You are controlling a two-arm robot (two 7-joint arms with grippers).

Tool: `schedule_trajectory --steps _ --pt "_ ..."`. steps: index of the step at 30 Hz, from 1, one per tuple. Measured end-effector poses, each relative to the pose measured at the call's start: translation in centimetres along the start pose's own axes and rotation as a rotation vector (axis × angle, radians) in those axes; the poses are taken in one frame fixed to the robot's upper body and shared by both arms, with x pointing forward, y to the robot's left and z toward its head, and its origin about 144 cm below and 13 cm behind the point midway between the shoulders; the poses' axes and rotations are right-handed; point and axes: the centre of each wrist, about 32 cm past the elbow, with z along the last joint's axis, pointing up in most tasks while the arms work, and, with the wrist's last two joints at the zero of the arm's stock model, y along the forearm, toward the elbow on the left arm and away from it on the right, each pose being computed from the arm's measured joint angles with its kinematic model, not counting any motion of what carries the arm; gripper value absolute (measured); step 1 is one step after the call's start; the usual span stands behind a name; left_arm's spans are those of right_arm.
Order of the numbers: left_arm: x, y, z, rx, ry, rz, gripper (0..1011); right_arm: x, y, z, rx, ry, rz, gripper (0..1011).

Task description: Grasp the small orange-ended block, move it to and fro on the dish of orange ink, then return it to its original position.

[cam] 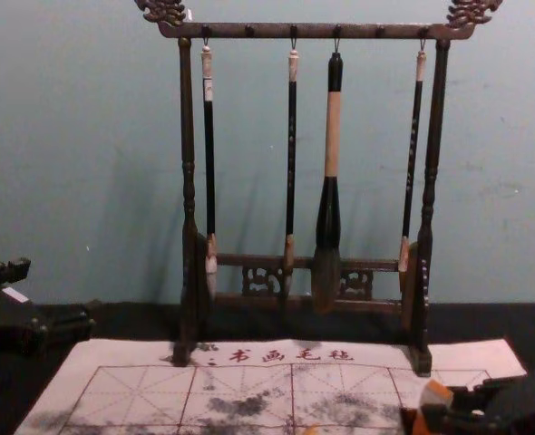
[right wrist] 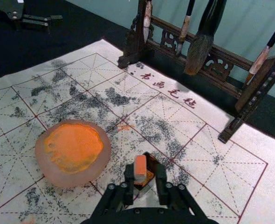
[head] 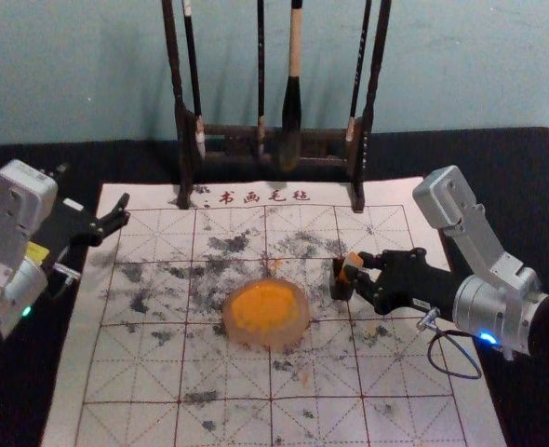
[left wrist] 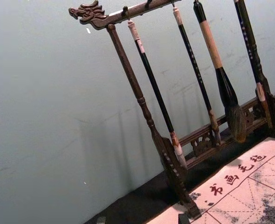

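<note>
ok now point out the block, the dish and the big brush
block (right wrist: 140, 166): right wrist view, on its orange end
dish (right wrist: 49, 170): right wrist view, on its pale rim
big brush (cam: 333, 136): chest view, on its light handle section

My mat is off-white, ruled with a dark red grid and dashed diagonals, mottled grey-black, with dark red characters along its far edge. The dish is pale pink around bright orange ink. The block has an orange end above a paler band. My right gripper is black. The rack is dark brown; the big brush is black and tan, its bristles grey-brown. The wall is pale blue-green.
</note>
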Motion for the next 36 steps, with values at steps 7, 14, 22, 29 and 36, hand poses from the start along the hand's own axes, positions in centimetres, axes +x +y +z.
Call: schedule_trajectory --steps 7,14,22,29,36 --pt "0.00 0.00 0.00 0.000 0.000 0.000 1001 0.00 -0.02 0.01 0.000 -0.001 0.001 483" --pt "0.00 0.00 0.00 0.000 0.000 0.000 1001 0.01 -0.03 0.02 0.001 -0.001 0.001 706" --pt "0.00 0.00 0.00 0.000 0.000 0.000 1001 0.01 -0.03 0.02 0.001 -0.001 0.001 939" --pt "0.00 0.00 0.00 0.000 0.000 0.000 1001 0.01 -0.03 0.02 0.002 0.000 0.001 1000" --pt "0.00 0.00 0.00 0.000 0.000 0.000 1001 0.01 -0.03 0.02 0.002 0.000 0.001 1000"
